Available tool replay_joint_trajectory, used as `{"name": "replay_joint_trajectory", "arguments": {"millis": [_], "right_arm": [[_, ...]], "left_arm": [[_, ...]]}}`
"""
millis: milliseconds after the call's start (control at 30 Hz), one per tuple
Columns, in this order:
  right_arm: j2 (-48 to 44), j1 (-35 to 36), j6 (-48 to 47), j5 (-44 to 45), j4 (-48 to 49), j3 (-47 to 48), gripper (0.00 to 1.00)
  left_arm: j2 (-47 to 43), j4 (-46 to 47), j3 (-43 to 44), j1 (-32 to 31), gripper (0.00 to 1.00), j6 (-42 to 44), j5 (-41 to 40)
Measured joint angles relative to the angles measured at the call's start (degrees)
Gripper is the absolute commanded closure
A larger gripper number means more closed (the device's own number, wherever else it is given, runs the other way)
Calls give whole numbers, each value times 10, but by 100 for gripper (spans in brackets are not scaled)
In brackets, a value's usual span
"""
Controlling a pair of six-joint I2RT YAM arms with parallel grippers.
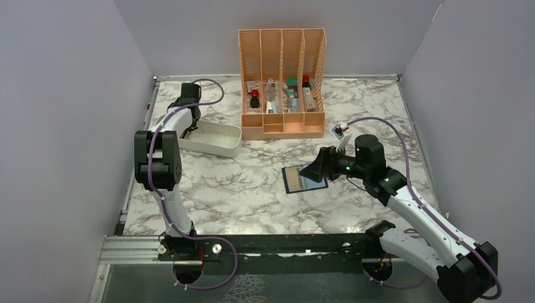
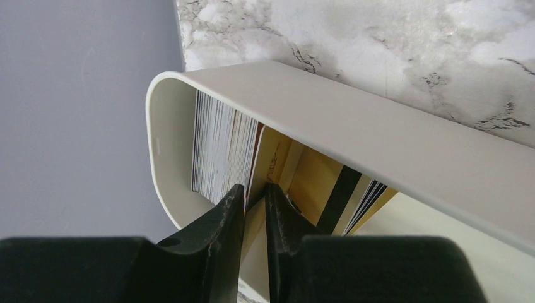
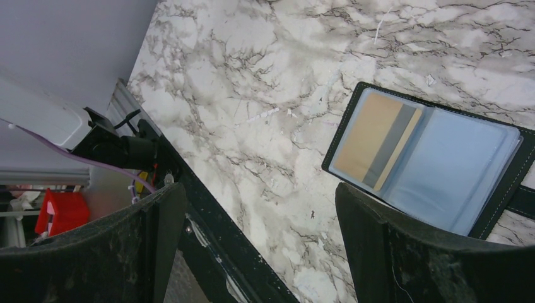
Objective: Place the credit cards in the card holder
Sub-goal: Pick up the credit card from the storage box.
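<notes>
1. While the left claw (image 2: pixel 254 189) reaches down into the oblong white plastic tray (image 2: pixel 378 126) at the far left of the marble-patterned tabletop (image 3: pixel 252 63), the step in hand is judged to be picking one card out of that tray.
2. The thin flat rectangular credit cards (image 2: pixel 221 151) stand on edge inside the tray. A tight pale-edged stack sits at its rounded end, with looser gold and dark-striped ones beside it.
3. Left claw: the black fingers (image 2: pixel 221 221) are narrowed to a slim gap and straddle the edge of a gold card (image 2: pixel 272 154) just beside the stack. Whether the pads press it cannot be told, so a grip is not confirmed.
4. The small black folding card holder (image 3: pixel 441 164) lies open and flat on the tabletop, right of centre and well apart from the tray. One tan card with a grey stripe (image 3: pixel 372 136) sits in one of its bluish pockets; the neighbouring pocket appears empty.
5. Right claw (image 3: pixel 255 192): released, jaws spread wide, grasping nothing, poised at the holder's right edge.
6. Next move, as judged: pinch a single card only, lift it out without dragging its neighbours, then carry it across to the holder. The card's edge must meet the pocket mouth squarely, and the right claw may have to steady the holder.
</notes>
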Motion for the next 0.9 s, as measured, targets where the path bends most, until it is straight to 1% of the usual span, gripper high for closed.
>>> {"name": "replay_joint_trajectory", "arguments": {"millis": [67,367,500,700,900], "right_arm": [[0,0,0,0,0,0,8],[0,0,0,0,0,0,8],[0,0,2,-3,3,-2,8],[7,0,13,-3,4,-10,8],[31,0,24,19,4,-16,8]], "left_arm": [[-9,0,0,-1,100,-2,4],[-21,-28,0,-8,100,-25,25],[-37,-47,0,-8,100,-45,48],[-108,-65,-3,-10,100,-87,108],[-214,-57,-55,-10,100,-160,195]]}}
